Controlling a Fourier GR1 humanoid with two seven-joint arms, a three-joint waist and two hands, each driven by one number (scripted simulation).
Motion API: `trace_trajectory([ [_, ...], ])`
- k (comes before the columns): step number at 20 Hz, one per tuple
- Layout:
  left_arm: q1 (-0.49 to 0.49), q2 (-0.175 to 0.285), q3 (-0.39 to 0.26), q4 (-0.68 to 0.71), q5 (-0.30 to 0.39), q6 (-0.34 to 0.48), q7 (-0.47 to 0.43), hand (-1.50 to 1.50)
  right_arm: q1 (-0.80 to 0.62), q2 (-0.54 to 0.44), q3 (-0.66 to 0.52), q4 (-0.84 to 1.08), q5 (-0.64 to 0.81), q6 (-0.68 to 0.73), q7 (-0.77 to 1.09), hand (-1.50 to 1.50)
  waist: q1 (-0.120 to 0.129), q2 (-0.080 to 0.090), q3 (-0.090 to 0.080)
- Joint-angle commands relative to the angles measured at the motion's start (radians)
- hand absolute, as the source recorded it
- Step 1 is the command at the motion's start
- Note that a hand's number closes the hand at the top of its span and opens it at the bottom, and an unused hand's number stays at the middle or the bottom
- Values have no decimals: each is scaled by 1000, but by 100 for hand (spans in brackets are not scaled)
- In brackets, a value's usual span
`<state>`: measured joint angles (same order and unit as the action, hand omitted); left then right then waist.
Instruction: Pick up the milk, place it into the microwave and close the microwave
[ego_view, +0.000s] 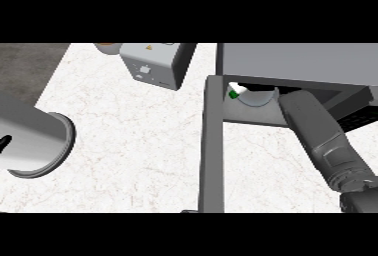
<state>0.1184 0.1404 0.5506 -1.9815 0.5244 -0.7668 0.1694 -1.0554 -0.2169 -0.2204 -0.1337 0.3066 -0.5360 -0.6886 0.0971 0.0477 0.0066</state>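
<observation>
The microwave (295, 60) stands at the back right of the counter. Its door (212, 145) is swung open toward me and shows edge-on. The milk (249, 95), white with a green cap, is inside the microwave near the left of the opening. My right forearm (317, 135) reaches from the lower right into the cavity, ending just right of the milk. The microwave's top hides the right hand, so I cannot tell whether it touches the milk. A light-grey round container looms large at the left edge. Only a black sliver of the left hand (4, 143) shows.
A grey boxy appliance (151, 62) stands at the back centre, with a small orange-and-white object (108, 48) just left of it. White marble counter (133, 150) spreads between the round container and the door. Dark floor (26, 65) lies beyond the counter's left edge.
</observation>
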Motion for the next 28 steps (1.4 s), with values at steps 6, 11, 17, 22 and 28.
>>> trace_trajectory([
  [6, 23, -77, -87, -38, -42, -17, -5, -150, 103, 37, -100, -11, -111, 207, -146, -150, -41, -24, -3],
  [11, 32, -91, -132, -45, -49, -28, 7, 150, 120, 88, -128, -18, -159, 333, -133, -150, -66, -38, -5],
  [17, -16, -137, -254, -59, -116, 24, 70, 150, 247, 100, -132, -59, -196, 495, -206, -150, -97, -48, -6],
  [22, -19, -139, -340, -90, -123, 110, 128, 150, 380, 142, -95, -169, -204, 498, -228, -150, -110, -54, -7],
  [28, -27, -140, -426, -20, -219, 68, 43, 150, 573, 191, -6, -375, -181, 512, -204, -150, -127, -59, -9],
])
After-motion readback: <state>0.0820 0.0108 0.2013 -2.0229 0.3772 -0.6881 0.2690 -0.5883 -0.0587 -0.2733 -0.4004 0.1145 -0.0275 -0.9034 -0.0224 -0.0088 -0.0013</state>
